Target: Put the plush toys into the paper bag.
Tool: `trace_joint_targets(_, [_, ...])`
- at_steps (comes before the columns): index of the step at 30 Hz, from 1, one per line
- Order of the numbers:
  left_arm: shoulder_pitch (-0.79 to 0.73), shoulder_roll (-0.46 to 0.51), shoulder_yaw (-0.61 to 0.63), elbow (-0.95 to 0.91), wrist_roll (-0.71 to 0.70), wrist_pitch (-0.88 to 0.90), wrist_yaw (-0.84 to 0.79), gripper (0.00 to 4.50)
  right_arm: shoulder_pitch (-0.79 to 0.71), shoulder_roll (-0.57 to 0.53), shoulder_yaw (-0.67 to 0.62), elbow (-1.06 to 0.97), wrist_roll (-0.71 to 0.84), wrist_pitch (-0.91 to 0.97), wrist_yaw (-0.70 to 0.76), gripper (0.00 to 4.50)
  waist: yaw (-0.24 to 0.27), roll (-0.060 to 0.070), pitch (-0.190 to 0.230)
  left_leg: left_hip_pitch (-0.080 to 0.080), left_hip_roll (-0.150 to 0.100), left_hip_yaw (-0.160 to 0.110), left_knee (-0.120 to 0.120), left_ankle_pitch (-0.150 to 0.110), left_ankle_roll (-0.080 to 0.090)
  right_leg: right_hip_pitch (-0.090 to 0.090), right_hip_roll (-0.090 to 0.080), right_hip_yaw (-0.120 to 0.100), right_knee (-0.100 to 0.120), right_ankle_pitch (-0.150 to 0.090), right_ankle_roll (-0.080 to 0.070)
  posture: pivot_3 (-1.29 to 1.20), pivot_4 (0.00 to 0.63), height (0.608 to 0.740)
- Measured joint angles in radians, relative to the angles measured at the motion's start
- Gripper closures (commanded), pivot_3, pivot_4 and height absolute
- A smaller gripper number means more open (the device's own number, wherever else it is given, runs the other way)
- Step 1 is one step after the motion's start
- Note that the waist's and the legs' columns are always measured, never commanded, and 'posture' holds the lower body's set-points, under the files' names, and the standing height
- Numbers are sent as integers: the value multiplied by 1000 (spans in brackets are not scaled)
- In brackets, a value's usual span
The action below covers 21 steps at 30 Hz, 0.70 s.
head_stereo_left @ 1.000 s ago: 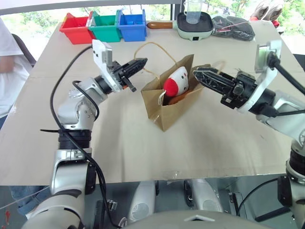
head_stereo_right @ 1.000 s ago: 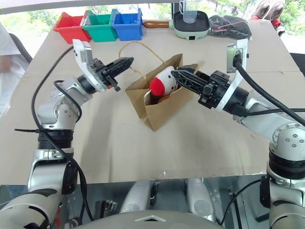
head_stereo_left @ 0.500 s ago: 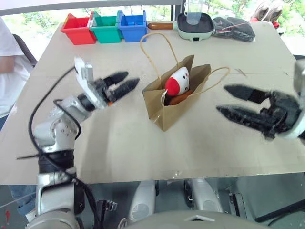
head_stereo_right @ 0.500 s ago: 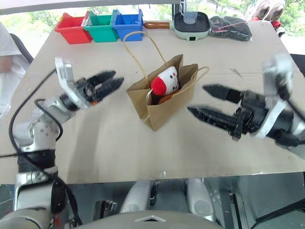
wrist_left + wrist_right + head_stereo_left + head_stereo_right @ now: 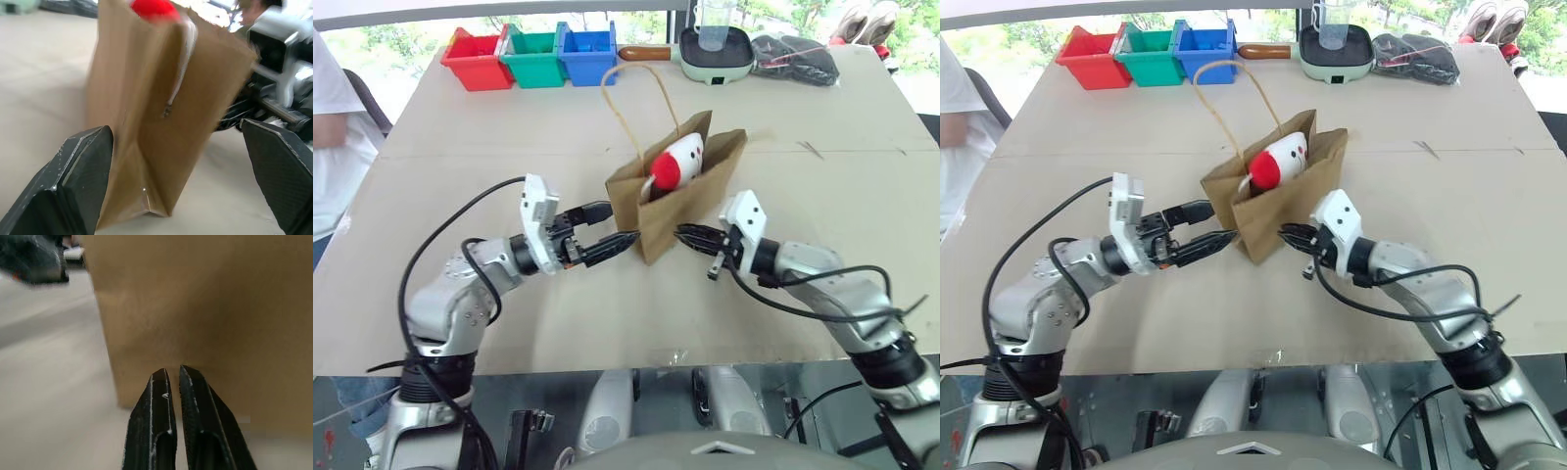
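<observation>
The brown paper bag (image 5: 693, 191) stands upright mid-table, one loop handle (image 5: 619, 98) sticking up. A white plush toy (image 5: 677, 160) with a red end pokes out of the bag's mouth. My left gripper (image 5: 613, 225) is open and held level, just left of the bag's near lower corner. In the left wrist view the bag (image 5: 161, 112) stands between its spread fingers (image 5: 73, 186). My right gripper (image 5: 684, 233) is shut on nothing, its tip at the bag's lower right wall. The right wrist view shows its fingertips (image 5: 185, 374) together against the brown paper (image 5: 205, 308).
Red (image 5: 475, 57), green (image 5: 532, 56) and blue (image 5: 588, 54) bins line the table's far left edge. A pale green pan (image 5: 715, 47) and a black cloth (image 5: 793, 56) lie at the far right. A person in white (image 5: 328, 127) is at the left.
Both arms came down and in to the foot of the bag. The left gripper opened, and the right gripper spread and then shut. The bag's handle now stands up.
</observation>
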Motion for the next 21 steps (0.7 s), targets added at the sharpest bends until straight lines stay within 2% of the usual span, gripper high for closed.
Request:
trace_joint_targets(8, [5, -135, -94, -18, 183, -116, 180, 0, -21, 128, 29, 168, -114, -77, 76, 4431, 13, 0, 0, 1, -2, 0, 0, 0, 0, 0, 0, 0, 2, 0, 0, 0, 150, 740])
trace_joint_targets(10, [2, -160, -91, -17, 212, -129, 223, 400, -22, 138, 30, 186, -135, -88, 94, 4500, 12, 0, 0, 1, -2, -1, 0, 0, 0, 0, 0, 0, 2, 0, 0, 0, 150, 740])
trace_joint_targets(12, [-5, -225, -101, -13, 230, -138, 274, 863, -16, 153, 35, 208, -158, -100, 112, 4500, 14, 0, -1, 1, -2, -1, 1, 0, 0, 0, -1, -1, 2, 0, 0, 0, 150, 740])
trace_joint_targets(13, [-5, -232, -105, -10, 233, -142, 280, 1437, -14, 159, 40, 207, -165, -101, 116, 4500, 13, 0, -1, 0, -2, -1, 1, 0, 0, 0, -1, -1, 2, 0, 0, 0, 150, 740])
trace_joint_targets(14, [-5, -235, -105, -8, 234, -145, 283, 1661, -12, 164, 42, 207, -168, -102, 118, 4500, 13, 0, -1, 1, -2, -1, 1, 0, 0, 0, -1, -1, 2, 0, 0, 0, 150, 740])
trace_joint_targets(15, [-6, -256, -105, 4, 240, -159, 295, 2253, 10, 171, 42, 193, -176, -109, 120, 4500, 13, 0, -1, 1, -2, -1, 1, 0, 0, 0, 0, -1, 2, 0, 0, 0, 150, 740])
trace_joint_targets(17, [-3, -263, -104, 10, 240, -168, 295, 2683, 35, 170, 34, 167, -182, -121, 114, 4500, 12, 0, -1, 1, -2, -1, 1, 0, 0, 0, -1, -1, 2, 0, 0, 0, 150, 740])
trace_joint_targets(18, [0, -263, -98, 14, 235, -182, 280, 3193, 76, 154, 11, 107, -176, -141, 120, 4500, 14, 0, -1, 1, -2, -1, 1, 0, 0, 0, -1, -1, 2, 0, 0, 0, 150, 740])
trace_joint_targets(21, [-5, -235, -78, 37, 211, -202, 220, 4448, 140, 98, -58, 2, -147, -138, 135, 3642, 16, 0, -1, 0, -2, -1, 1, 0, 0, 1, -1, -1, 2, 0, 0, 0, 150, 740])
